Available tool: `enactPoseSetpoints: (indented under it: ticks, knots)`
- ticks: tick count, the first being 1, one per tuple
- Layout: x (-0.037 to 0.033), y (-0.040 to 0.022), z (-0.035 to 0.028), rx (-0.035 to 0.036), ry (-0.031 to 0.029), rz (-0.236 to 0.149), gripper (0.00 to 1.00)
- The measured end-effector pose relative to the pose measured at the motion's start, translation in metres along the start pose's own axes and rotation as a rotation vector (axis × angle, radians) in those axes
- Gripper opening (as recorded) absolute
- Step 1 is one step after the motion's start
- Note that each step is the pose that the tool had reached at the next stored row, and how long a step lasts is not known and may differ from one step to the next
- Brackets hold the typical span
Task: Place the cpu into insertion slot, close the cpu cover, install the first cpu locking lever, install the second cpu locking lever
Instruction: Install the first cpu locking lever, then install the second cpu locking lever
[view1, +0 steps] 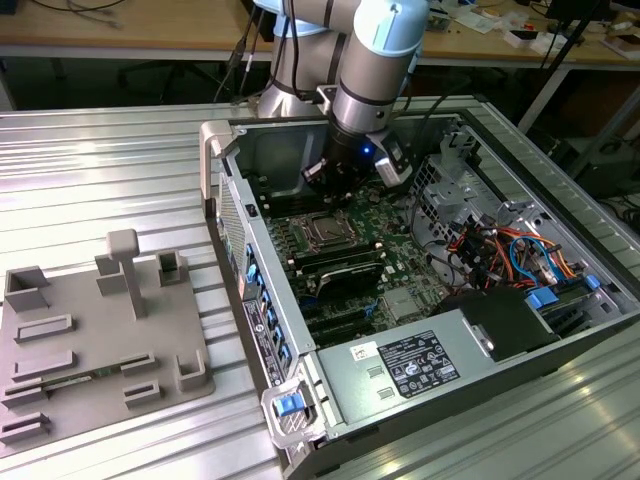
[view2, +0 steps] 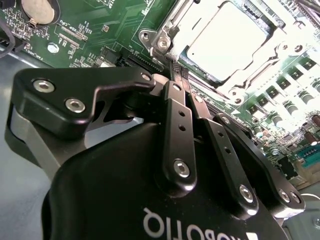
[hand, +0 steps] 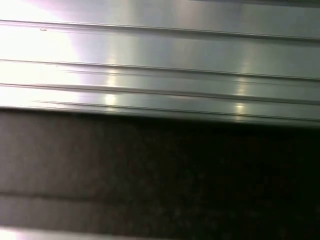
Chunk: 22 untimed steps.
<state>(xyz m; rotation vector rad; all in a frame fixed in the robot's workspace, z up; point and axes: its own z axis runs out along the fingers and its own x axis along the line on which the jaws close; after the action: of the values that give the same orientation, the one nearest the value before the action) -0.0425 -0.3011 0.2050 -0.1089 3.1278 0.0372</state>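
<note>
I have the gripper (view2: 176, 75) closed, fingers pinched together with nothing between them, poised at the socket's corner to work the latching hardware, since the cpu (view2: 225, 40) already sits in its slot under the lowered cpu cover (view2: 270, 50).

Glare is washing out the cpu (view2: 227, 40) near my jaws. The bench (hand: 160, 55) is gleaming brightly above blurred darkness.
</note>
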Motion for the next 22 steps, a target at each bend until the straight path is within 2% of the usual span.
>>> enactPoseSetpoints:
  ticks: [13,15,16,17,22]
  knots:
    - [-0.0003,0.0001,0.0036,0.0004,0.0,0.0,0.11]
    - [-0.0004,0.002,0.0037,-0.0031,-0.0003,-0.001,0.11]
    - [-0.0005,0.002,-0.0032,-0.0034,-0.0004,0.0,0.11]
    - [-0.0003,-0.0007,-0.0033,-0.0033,-0.0004,0.0,0.11]
    - [-0.0003,-0.0013,-0.0034,-0.0032,-0.0003,0.0,0.11]
